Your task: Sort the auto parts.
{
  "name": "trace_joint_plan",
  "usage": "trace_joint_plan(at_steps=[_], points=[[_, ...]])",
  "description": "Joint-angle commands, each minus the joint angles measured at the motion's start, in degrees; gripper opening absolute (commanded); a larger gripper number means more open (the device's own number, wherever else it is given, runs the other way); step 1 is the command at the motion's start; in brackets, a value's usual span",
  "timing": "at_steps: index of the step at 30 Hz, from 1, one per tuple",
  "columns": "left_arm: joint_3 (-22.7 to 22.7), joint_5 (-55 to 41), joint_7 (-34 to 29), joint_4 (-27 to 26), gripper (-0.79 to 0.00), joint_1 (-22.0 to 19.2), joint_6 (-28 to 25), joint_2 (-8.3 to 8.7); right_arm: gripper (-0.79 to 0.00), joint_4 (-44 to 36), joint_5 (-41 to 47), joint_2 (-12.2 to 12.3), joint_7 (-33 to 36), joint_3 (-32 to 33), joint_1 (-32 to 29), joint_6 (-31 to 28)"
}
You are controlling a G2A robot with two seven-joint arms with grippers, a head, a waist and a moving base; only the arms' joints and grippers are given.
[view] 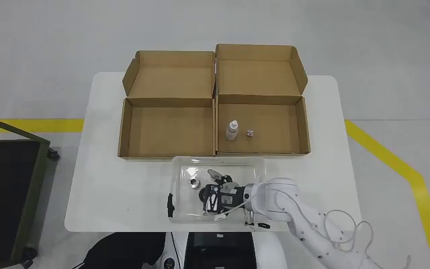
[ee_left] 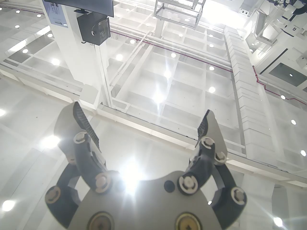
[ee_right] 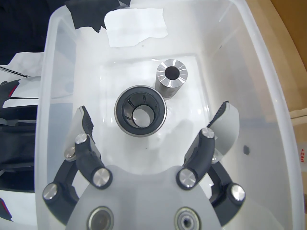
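1. A white, round-cornered tabletop (view: 101, 168) carries a clear plastic bin (view: 218, 159) at its near edge. Behind the bin stand two open brown cardboard boxes, side by side with their lids folded back.
2. The bin is rectangular, with rounded corners and smooth, translucent walls. A torn strip of black tape (ee_right: 93, 10) and a ragged white paper patch (ee_right: 136, 27) sit on one end wall.
3. Two auto parts stand upright on the bin floor, just beside each other. One is a short, wide sleeve (ee_right: 124, 120) with a grey metal shell, a black inner lining and an open bore. The other is a narrower steel cylinder (ee_right: 168, 89); its bright top face has radial grooves around a dark centre hole.
4. The right hand (ee_right: 154, 108) hangs inside the bin above the sleeve, its jaws spread wide to either side of it and gripping nothing. Its fingers (ee_right: 84, 120) are pale metal plates lined with black ribbed pads.
5. The left hand (ee_left: 142, 110) points up at a white gridded ceiling, spread wide and empty, showing the same toothed black pads.
6. The right box (view: 275, 128) holds a small white bottle-shaped part (view: 232, 129) and, just beside it, a tiny metallic piece (view: 250, 132).
7. The left box (view: 168, 128) shows a bare cardboard floor.
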Motion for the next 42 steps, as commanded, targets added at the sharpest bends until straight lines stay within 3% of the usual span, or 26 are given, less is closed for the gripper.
trace_joint_plan(at_steps=[1,8,9,10,13,16,21,24,25,42], points=[[0.0,0.0,0.0,0.0,0.0,0.0,0.0,0.0,0.0,0.6,-0.1,-0.1,-0.2,-0.4,0.2,0.1],[0.0,0.0,0.0,0.0,0.0,0.0,0.0,0.0,0.0,2.2,-0.4,-0.4,-0.9,-1.1,0.8,0.4],[0.0,0.0,0.0,0.0,0.0,0.0,0.0,0.0,-0.028,2.3,-0.4,-0.4,-0.9,-1.1,0.8,0.4],[0.0,0.0,0.0,0.0,0.0,0.0,0.0,0.0,-0.089,2.4,-0.4,-0.4,-1.0,-1.1,0.8,0.4],[0.0,0.0,0.0,0.0,0.0,0.0,0.0,0.0,-0.175,2.5,-0.4,-0.5,-1.1,-1.2,0.9,0.4],[0.0,0.0,0.0,0.0,0.0,0.0,0.0,0.0,-0.403,2.6,-0.5,-0.5,-1.1,-1.3,1.0,0.3],[0.0,0.0,0.0,0.0,0.0,0.0,0.0,0.0,-0.582,2.5,-0.7,-0.6,-1.2,-1.4,1.1,0.3],[0.0,0.0,0.0,0.0,0.0,0.0,0.0,0.0,-0.76,2.5,-0.7,-0.6,-1.2,-1.4,1.1,0.2],[0.0,0.0,0.0,0.0,0.0,0.0,0.0,0.0,-0.785,2.5,-0.7,-0.6,-1.2,-1.4,1.1,0.1],[0.0,0.0,0.0,0.0,0.0,0.0,0.0,0.0,-0.785,-0.8,-0.1,-0.1,0.0,0.3,0.5,-1.0]])
